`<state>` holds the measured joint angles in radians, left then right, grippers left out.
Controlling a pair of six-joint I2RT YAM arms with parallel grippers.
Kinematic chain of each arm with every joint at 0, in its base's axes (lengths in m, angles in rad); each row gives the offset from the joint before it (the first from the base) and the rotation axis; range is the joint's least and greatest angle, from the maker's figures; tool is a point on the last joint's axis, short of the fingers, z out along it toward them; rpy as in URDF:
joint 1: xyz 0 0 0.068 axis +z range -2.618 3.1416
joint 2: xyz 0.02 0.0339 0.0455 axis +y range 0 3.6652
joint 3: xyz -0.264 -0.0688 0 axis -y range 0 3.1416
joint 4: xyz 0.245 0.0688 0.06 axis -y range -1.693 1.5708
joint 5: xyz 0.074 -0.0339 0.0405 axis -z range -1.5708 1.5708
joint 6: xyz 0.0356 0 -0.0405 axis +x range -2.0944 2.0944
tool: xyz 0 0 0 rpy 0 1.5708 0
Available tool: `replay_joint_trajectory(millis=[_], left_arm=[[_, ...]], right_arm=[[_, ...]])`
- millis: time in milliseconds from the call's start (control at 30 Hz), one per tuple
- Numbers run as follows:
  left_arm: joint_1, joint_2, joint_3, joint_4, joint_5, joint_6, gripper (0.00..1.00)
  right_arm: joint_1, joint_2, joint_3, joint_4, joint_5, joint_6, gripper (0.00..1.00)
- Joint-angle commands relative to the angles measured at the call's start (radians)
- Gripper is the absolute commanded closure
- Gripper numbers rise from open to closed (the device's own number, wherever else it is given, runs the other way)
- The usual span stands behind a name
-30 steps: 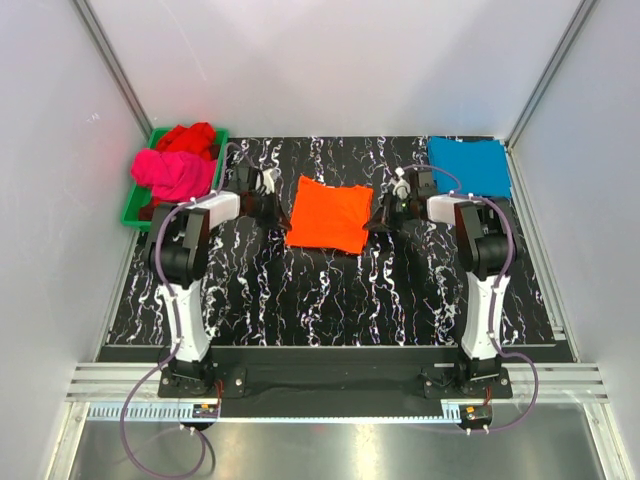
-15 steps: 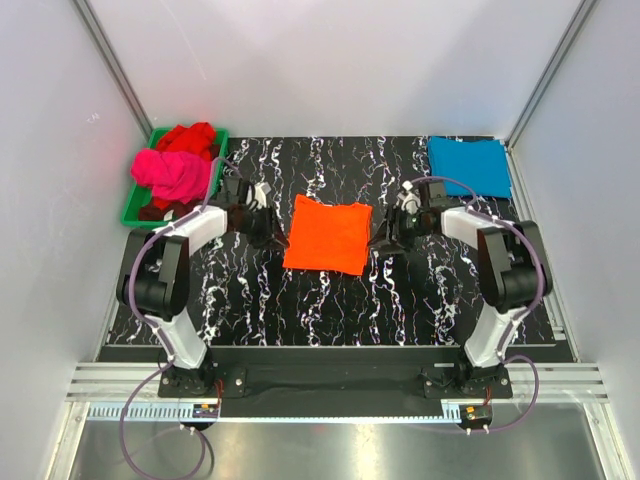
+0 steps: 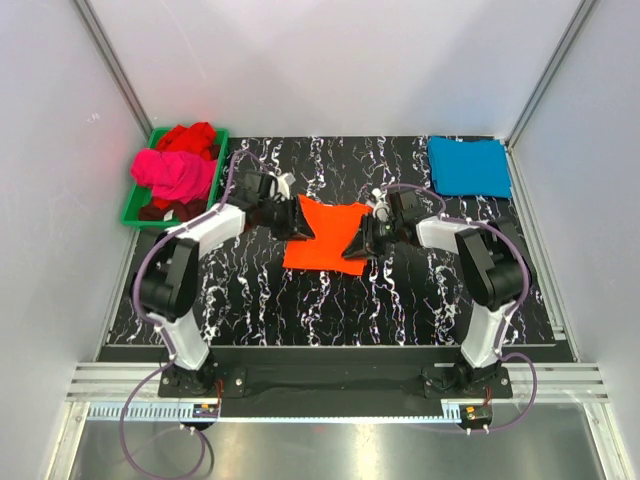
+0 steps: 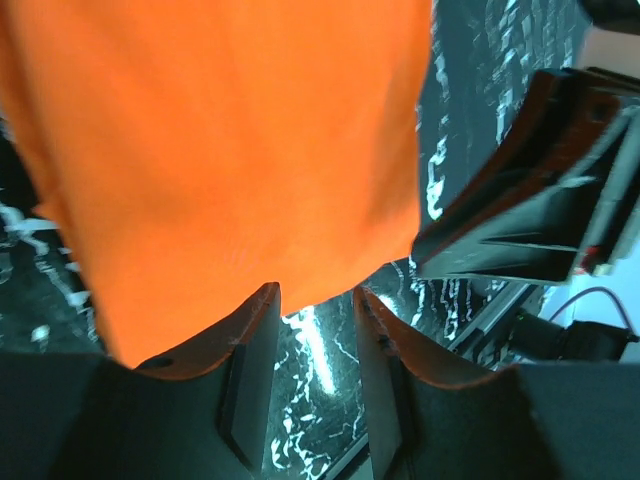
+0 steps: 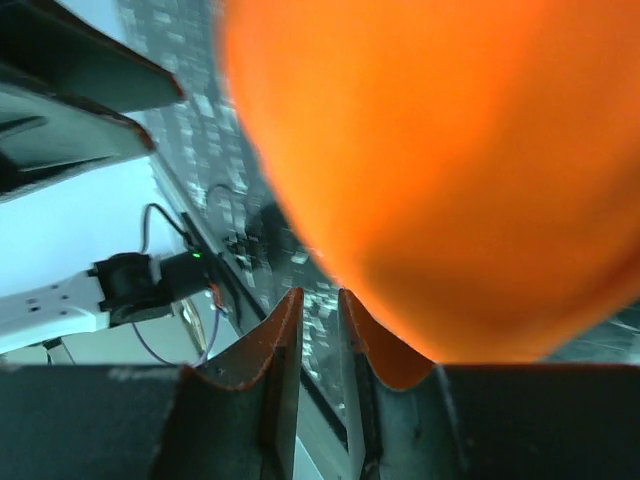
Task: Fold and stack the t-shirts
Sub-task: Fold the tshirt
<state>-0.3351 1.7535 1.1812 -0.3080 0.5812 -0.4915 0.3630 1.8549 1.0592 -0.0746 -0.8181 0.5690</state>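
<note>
Two grippers (image 3: 303, 224) (image 3: 357, 243) on orange t-shirt (image 3: 328, 232)

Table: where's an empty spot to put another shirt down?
Bare table lies near, between the orange shirt and the arm bases, and far, between the green tray and blue shirt. The centre is crowded.

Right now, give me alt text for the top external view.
The left claw and right claw reach inward to opposite edges of an orange t-shirt at centre. A folded blue t-shirt lies far right; a pink t-shirt and red t-shirt heap in a green tray far left.
</note>
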Motion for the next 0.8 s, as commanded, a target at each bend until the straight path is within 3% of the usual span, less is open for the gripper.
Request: replay_joint_trajectory(millis=[0,267,500,633,767], left_arm=[[-0.004,0.073,-0.057,0.063,0.009,-0.024,0.6],[0.024,0.092,-0.08,-0.015,-0.101,0.04,0.61],[0.025,0.028,0.041,-0.169,-0.187,0.087,0.6],[0.025,-0.043,0.058,-0.167,-0.196,0.067,0.58],[0.062,-0.054,0.012,-0.14,-0.185,0.028,0.58]], right_arm=[[-0.009,0.058,-0.08,0.125,-0.03,0.019,0.72],[-0.009,0.014,-0.125,-0.039,0.089,-0.11,0.73],[-0.01,-0.083,-0.068,-0.151,0.1,-0.11,0.71],[0.0,-0.091,0.001,-0.088,0.05,-0.034,0.71],[0.039,0.034,0.085,0.056,0.004,0.061,0.76]])
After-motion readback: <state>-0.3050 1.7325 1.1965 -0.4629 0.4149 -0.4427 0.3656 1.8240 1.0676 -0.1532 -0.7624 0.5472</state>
